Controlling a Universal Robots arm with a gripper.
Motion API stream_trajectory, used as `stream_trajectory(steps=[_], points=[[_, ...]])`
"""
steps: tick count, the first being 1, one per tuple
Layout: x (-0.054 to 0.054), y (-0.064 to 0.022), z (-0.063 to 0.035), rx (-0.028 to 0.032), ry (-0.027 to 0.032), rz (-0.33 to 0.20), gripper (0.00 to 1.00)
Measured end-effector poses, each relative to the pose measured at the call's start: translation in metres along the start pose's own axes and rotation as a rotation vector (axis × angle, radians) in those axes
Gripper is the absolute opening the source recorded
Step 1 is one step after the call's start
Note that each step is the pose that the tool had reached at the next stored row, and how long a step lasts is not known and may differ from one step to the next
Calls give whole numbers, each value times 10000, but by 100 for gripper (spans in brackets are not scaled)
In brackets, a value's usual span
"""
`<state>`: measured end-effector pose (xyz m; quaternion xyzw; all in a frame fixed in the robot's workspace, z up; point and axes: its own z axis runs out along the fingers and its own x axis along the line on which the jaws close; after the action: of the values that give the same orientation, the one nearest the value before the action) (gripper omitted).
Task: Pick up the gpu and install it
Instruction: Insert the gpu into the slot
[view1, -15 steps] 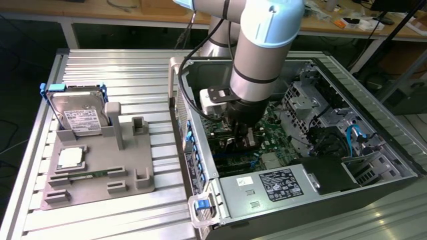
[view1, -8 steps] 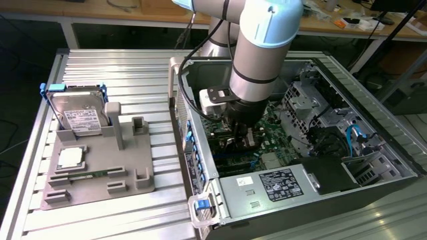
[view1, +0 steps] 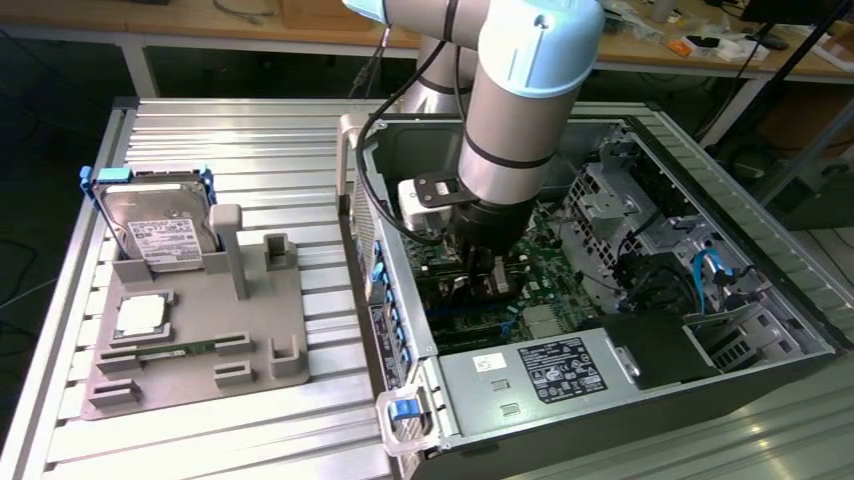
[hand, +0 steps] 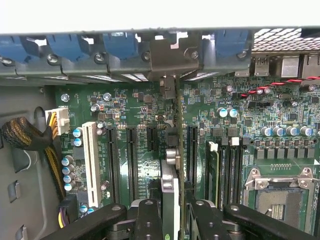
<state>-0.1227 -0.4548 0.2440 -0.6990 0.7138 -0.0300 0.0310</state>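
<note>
Jaws stand only narrowly apart, pinching the gpu (hand: 172, 180) from both faces — you see the gripper (hand: 172, 212) clamped on the thin card, edge-on. The card stands upright over the green motherboard (hand: 135, 105), between black slots (hand: 192, 150), its far end at the blue latches (hand: 120, 45) of the rear wall. Seated or not — you cannot tell. In the exterior view the arm (view1: 527, 90) reaches down inside the open computer case (view1: 747, 260).

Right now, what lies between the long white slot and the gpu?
Three black slots on the green motherboard lie between the white slot and the gpu, seen in the wrist view.
</note>
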Motion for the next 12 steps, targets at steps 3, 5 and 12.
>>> stream_trajectory(steps=[3,5,12], points=[[-1,-1,-8,1,-3,0,27],[-1,-2,-16,4,-8,0,27],[0,1,19,-7,12,-3,27]])
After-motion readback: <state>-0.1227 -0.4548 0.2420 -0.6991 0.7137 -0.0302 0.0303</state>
